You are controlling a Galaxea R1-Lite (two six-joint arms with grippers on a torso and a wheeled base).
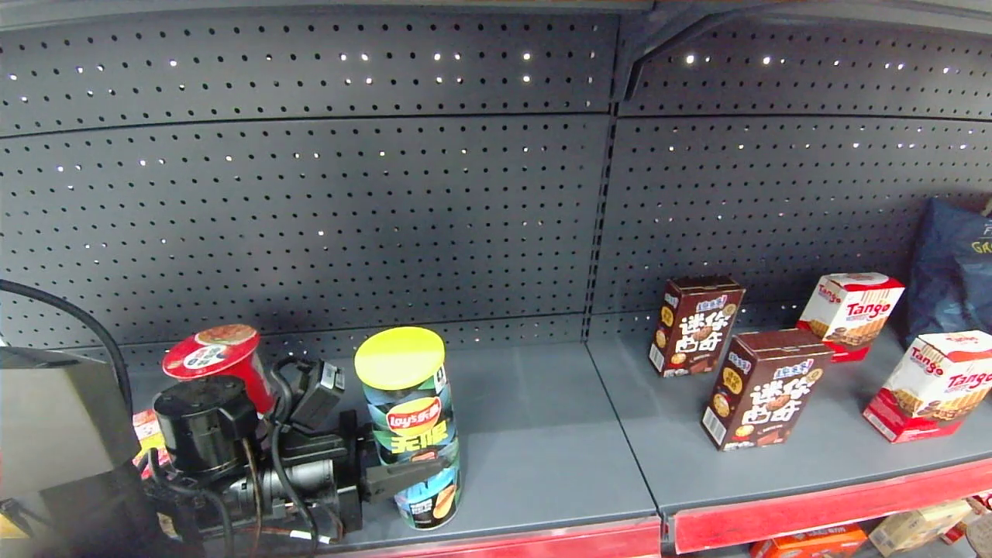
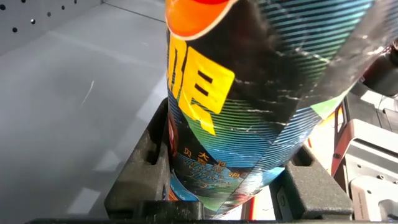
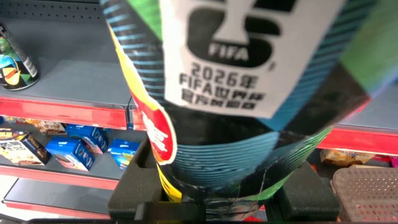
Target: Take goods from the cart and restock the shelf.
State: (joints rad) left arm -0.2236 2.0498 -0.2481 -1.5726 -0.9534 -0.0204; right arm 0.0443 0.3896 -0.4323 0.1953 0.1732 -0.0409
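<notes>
step: placing chip can (image 1: 407,387) | where: upright on shelf (image 1: 542,434), 7 o'clock in head view, red cup (image 1: 213,353) at its 10 o'clock | left gripper (image 1: 422,473): jaws clamp chip can | right gripper (image 3: 227,186): jaws clamp second can (image 3: 249,93) | tip: release only with base flat, retreat toward 8 o'clock

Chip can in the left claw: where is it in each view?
Head: chip can upright at the grey shelf deck's left front, left claw round its lower part.
Left wrist: close up, between the claw's fingers.
Right wrist: probably the far can on the deck, beyond the second can.
Shared landmark: the deck.
</notes>
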